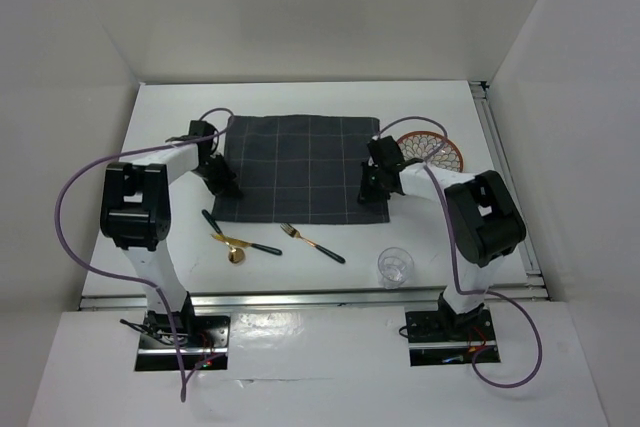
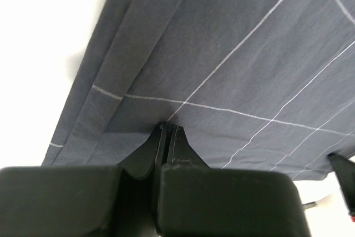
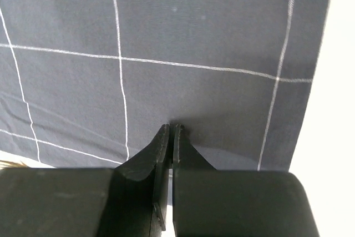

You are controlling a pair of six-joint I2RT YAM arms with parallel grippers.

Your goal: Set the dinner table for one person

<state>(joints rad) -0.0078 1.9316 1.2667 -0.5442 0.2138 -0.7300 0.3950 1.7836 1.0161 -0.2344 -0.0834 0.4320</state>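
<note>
Left fingers (image 2: 168,130): pressed fully together, tips pinching the placemat (image 1: 295,172) near its 8 o'clock corner.
Right fingers (image 3: 170,130): pressed fully together, tips pinching the placemat near its 4 o'clock corner.
Worktop (image 1: 300,102): flat, at 12 o'clock from both arm bases; from above, its long axis runs 9-to-3.

- We reach our left arm (image 1: 135,209) forward from its base and angle it inward, wrist tipped down.
- Our left gripper (image 2: 168,131) points downward, its two fingers pressed together with no gap showing.
- Our right arm (image 1: 485,217) mirrors it, leaning inward.
- Our right gripper (image 3: 170,129) is likewise closed, fingertips meeting.
</note>
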